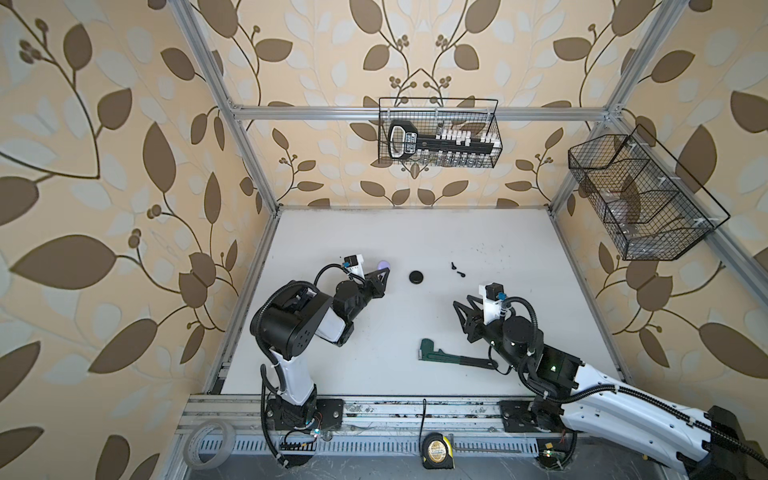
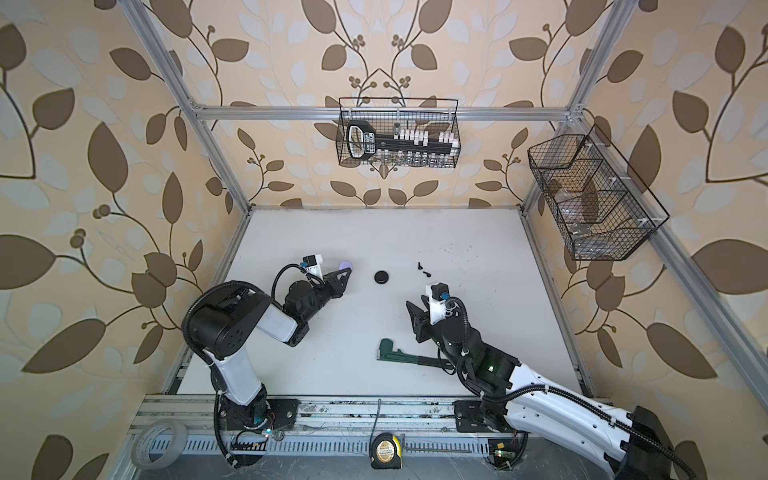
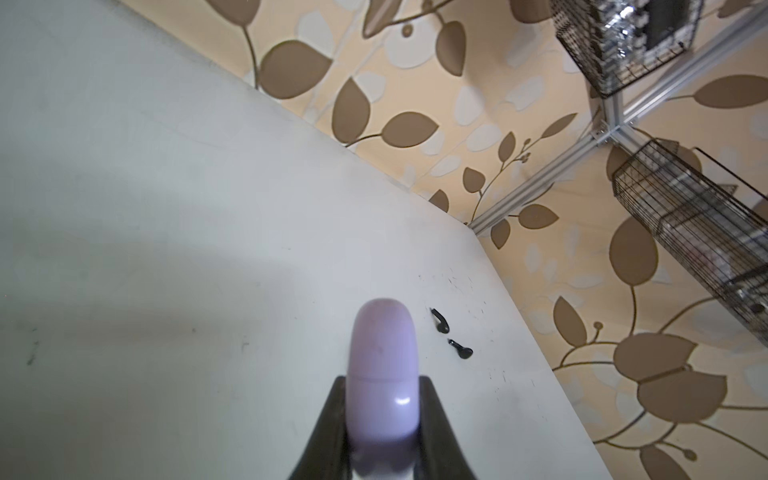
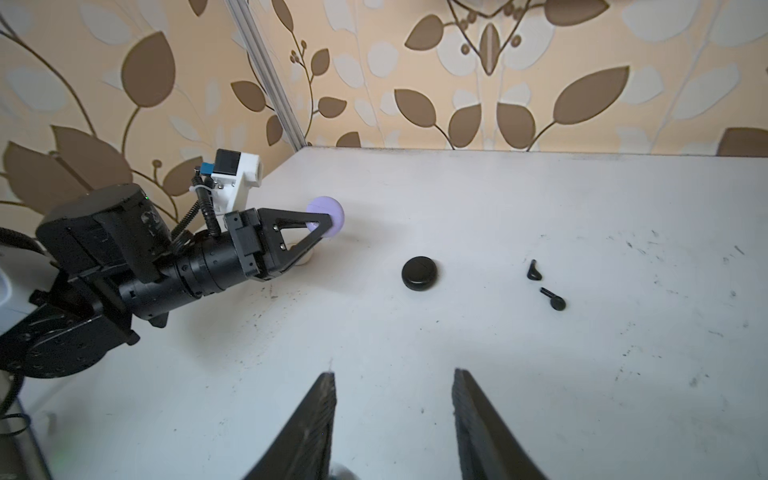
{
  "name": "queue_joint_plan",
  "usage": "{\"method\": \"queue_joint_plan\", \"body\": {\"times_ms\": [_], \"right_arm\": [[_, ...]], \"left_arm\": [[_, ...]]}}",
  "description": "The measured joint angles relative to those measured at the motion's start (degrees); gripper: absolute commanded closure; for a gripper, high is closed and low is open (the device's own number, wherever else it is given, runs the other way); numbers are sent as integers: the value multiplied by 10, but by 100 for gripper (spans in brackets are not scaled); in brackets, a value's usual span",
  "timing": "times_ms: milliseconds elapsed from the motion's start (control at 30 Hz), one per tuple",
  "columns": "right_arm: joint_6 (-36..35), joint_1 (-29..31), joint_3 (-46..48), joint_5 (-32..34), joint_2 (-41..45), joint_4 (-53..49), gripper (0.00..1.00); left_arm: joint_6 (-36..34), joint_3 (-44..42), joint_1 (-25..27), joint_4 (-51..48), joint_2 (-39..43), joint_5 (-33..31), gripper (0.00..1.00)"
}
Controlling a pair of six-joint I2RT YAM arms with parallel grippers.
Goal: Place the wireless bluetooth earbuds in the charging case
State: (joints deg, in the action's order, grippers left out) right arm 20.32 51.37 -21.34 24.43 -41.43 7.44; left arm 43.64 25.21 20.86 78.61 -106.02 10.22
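Black earbuds (image 4: 535, 271) lying flat, stems toward tabletop's (image 4: 498, 199) far edge, black case (image 4: 419, 273) closed, left gripper (image 4: 322, 227) clamping lavender case (image 3: 382, 345), right gripper (image 4: 394, 374) spread, empty.

Soft even light, faint shadows, blurred wrist-view foregrounds, warped edges

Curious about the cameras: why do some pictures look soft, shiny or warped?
Left wrist view: the lavender case is so near the lens that its lower end blurs, with a small white glare spot; the black earbuds beyond look sharp. Right wrist view: the right hand blurs at the picture's edge, the black case is crisp. Both top views: the frame bars splay outward, a wide-angle effect.
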Motion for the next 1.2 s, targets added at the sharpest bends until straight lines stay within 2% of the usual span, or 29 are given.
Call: {"method": "queue_joint_plan", "body": {"times_ms": [133,267,467,700,1000,1100,1200], "right_arm": [[5,-21,0,-10,-16,0,53],[9,-35,0,-20,-20,-1,52],[14,-49,0,-35,-21,-3,52],[15,-58,-1,-48,-28,-3,50],[17,-93,-2,-76,-57,5,44],[17,-115,-7,-93,-79,10,40],[12,-137,-25,-112,-114,14,35]], "left_arm": [[97,38,-33,-12,-57,34,100],[137,52,-37,-54,-62,48,100],[152,72,-35,-162,-48,48,100],[128,143,-1,-349,-11,26,100],[119,173,8,-406,-19,28,100],[118,184,8,-398,-32,30,90],[118,186,8,-397,-34,28,70]]}}
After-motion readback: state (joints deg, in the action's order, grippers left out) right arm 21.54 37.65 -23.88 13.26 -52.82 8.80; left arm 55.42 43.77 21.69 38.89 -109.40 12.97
